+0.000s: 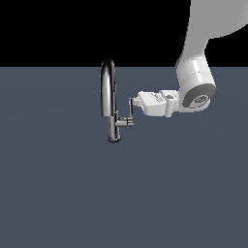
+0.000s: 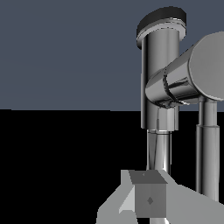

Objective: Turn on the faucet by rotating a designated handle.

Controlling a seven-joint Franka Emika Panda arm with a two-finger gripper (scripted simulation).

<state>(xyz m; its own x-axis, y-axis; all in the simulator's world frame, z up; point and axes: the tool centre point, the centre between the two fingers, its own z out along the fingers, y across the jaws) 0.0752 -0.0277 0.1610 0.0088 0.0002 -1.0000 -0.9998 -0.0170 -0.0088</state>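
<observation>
Horizontally extended, the gripper point(image 1: 135, 102) meets the upright lever handle point(image 1: 130, 107) beside the chrome faucet point(image 1: 109, 99) on the grey surface point(image 1: 58, 184), finger closure indiscernible, at the contact step; next, a sideways push to rotate it.

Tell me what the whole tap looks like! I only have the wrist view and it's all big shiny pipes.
Observer: In the exterior view the tap is tall and thin, with a spout that curves over on top.
Operator: Which way does the little handle point?
Observer: The handle sticks straight up from a short side stem.
Operator: Where is the gripper coming from?
Observer: The gripper reaches in level from the exterior view's right, its tip at the handle's upper end.
</observation>
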